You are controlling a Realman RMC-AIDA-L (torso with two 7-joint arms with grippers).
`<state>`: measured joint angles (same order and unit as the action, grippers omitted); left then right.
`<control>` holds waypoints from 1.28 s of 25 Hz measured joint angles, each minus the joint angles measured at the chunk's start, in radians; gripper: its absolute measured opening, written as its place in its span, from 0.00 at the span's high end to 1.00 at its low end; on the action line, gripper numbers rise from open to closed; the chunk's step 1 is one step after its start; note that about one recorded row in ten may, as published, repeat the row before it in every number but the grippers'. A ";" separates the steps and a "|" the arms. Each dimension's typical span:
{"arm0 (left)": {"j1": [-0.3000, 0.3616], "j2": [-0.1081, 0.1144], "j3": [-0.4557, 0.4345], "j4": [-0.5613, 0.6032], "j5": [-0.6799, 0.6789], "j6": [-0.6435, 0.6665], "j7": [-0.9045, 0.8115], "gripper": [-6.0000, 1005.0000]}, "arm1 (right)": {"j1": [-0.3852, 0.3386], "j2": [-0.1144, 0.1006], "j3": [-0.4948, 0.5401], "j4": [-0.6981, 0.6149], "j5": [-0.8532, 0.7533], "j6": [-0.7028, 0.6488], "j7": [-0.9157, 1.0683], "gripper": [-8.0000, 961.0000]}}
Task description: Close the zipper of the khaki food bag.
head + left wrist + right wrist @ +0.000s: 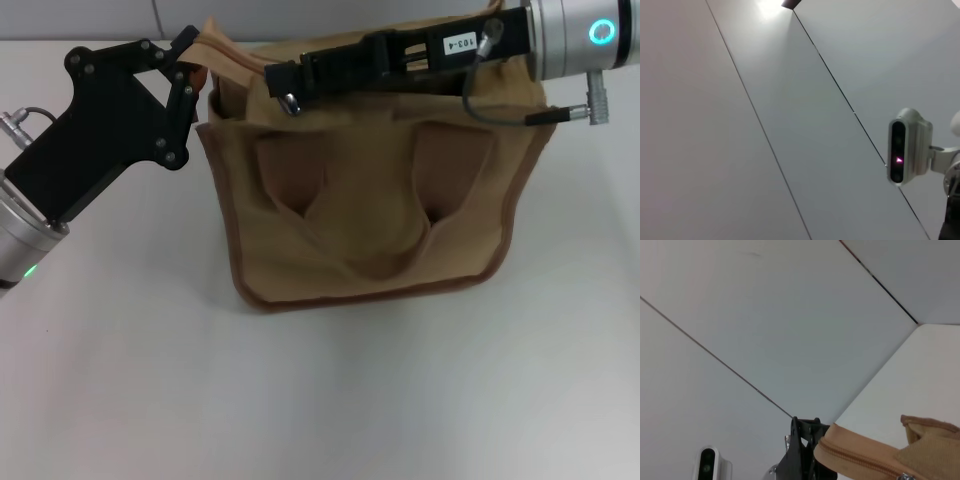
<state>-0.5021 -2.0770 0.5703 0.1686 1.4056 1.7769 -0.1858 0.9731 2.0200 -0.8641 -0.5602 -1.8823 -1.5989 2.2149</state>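
The khaki food bag (370,220) stands upright on the white table, handles hanging down its front. My left gripper (190,72) is at the bag's top left corner, shut on the end of the tan zipper (225,52) strip. My right gripper (285,88) reaches across the bag's top from the right, shut at the small silver slider and pull tab (290,102), near the left end of the track. The right wrist view shows the zipper track (860,456), the bag's fabric (932,445) and my left gripper (802,452) behind it. The left wrist view shows no bag.
The white table (330,400) spreads in front of and beside the bag. Grey wall panels (790,125) stand behind. A small grey camera unit (905,152) is mounted off to one side; it also shows in the right wrist view (707,467).
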 joint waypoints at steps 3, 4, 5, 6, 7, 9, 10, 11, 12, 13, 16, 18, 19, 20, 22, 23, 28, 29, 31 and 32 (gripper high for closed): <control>-0.008 0.000 0.001 0.001 0.001 -0.001 -0.023 0.93 | 0.011 -0.004 -0.024 0.008 0.000 0.011 0.024 0.23; -0.008 0.000 0.001 0.001 0.001 -0.001 -0.023 0.93 | 0.011 -0.004 -0.024 0.008 0.000 0.011 0.024 0.23; -0.010 0.000 0.001 0.002 0.001 -0.001 -0.030 0.93 | 0.013 -0.004 -0.033 0.009 0.000 0.016 0.031 0.23; -0.012 0.000 0.002 0.005 0.002 -0.001 -0.041 0.93 | 0.015 -0.005 -0.040 0.010 0.000 0.022 0.035 0.23; -0.013 0.000 0.002 0.007 0.002 -0.001 -0.045 0.93 | 0.017 -0.005 -0.044 0.012 0.000 0.026 0.038 0.23; -0.018 0.000 0.002 0.008 0.003 0.002 -0.049 0.93 | 0.020 -0.005 -0.048 0.015 0.000 0.030 0.040 0.23; -0.021 0.000 0.002 0.008 0.005 0.004 -0.053 0.93 | 0.022 -0.004 -0.051 0.017 0.000 0.031 0.040 0.23; -0.025 0.000 0.003 0.009 0.005 0.004 -0.059 0.93 | 0.023 -0.003 -0.056 0.018 0.000 0.033 0.042 0.23; -0.027 0.000 0.003 0.009 0.006 0.004 -0.064 0.93 | 0.023 -0.002 -0.062 0.018 0.000 0.035 0.043 0.23; -0.033 0.000 0.003 0.010 0.006 0.001 -0.084 0.92 | 0.023 -0.002 -0.067 0.018 0.000 0.037 0.046 0.23; -0.038 0.001 0.003 0.011 0.006 -0.001 -0.100 0.92 | 0.024 -0.001 -0.072 0.019 0.000 0.040 0.047 0.23; -0.045 0.001 0.003 0.012 0.007 -0.002 -0.114 0.92 | 0.023 -0.001 -0.072 0.019 0.000 0.039 0.048 0.23; -0.045 0.001 0.003 0.012 0.007 -0.002 -0.114 0.92 | 0.023 -0.001 -0.072 0.019 0.000 0.039 0.048 0.23; -0.048 0.001 0.003 0.012 0.008 -0.003 -0.115 0.92 | 0.023 -0.001 -0.072 0.019 0.000 0.039 0.048 0.23; -0.051 0.001 0.003 0.012 0.008 -0.004 -0.116 0.92 | 0.023 -0.001 -0.073 0.019 0.000 0.039 0.048 0.23; -0.053 0.000 0.003 0.012 0.008 -0.004 -0.116 0.92 | 0.022 -0.001 -0.074 0.019 0.001 0.040 0.047 0.24; -0.061 -0.002 0.006 0.010 0.008 -0.004 -0.116 0.92 | 0.020 0.003 -0.074 0.018 0.003 0.042 0.042 0.26; -0.061 -0.002 0.006 0.010 0.008 -0.004 -0.116 0.92 | 0.020 0.003 -0.074 0.018 0.003 0.042 0.042 0.27; -0.064 -0.002 0.006 0.007 0.008 -0.010 -0.116 0.92 | 0.021 0.006 -0.075 0.013 0.001 0.042 0.041 0.28; -0.064 -0.002 0.006 0.007 0.008 -0.010 -0.116 0.92 | 0.021 0.006 -0.075 0.013 0.001 0.042 0.041 0.28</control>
<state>-0.5661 -2.0787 0.5765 0.1752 1.4133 1.7671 -0.3023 0.9936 2.0257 -0.9389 -0.5469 -1.8811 -1.5566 2.2557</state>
